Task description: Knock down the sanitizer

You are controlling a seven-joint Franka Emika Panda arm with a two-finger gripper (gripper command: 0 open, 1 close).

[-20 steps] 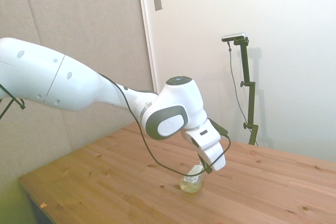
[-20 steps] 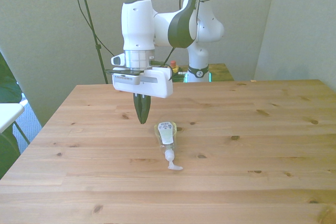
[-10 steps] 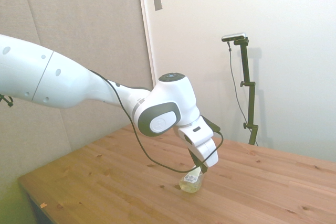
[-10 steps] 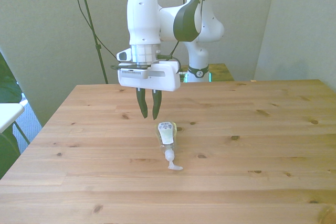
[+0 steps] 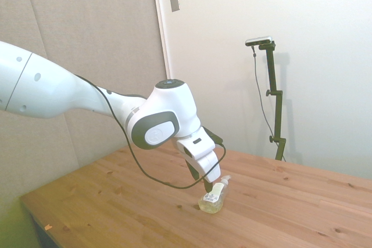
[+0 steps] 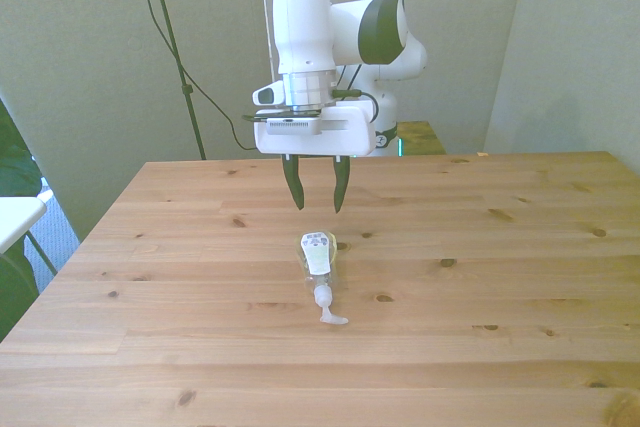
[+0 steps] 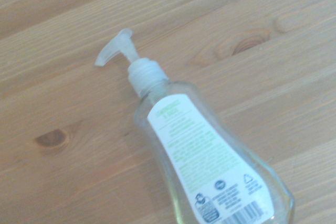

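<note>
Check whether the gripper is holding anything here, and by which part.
Nothing is held. The gripper hangs open above the table, and the sanitizer lies apart on the wood.

Your white arm is reaching out over the tabletop [image 6: 520,247] with its wrist turned downward, and the end effector [image 6: 317,197] is hanging clear above the wood. Its two dark fingers [image 6: 294,187] are pointing down and standing apart, holding nothing. A black cable is looping from the forearm to the wrist.
</note>
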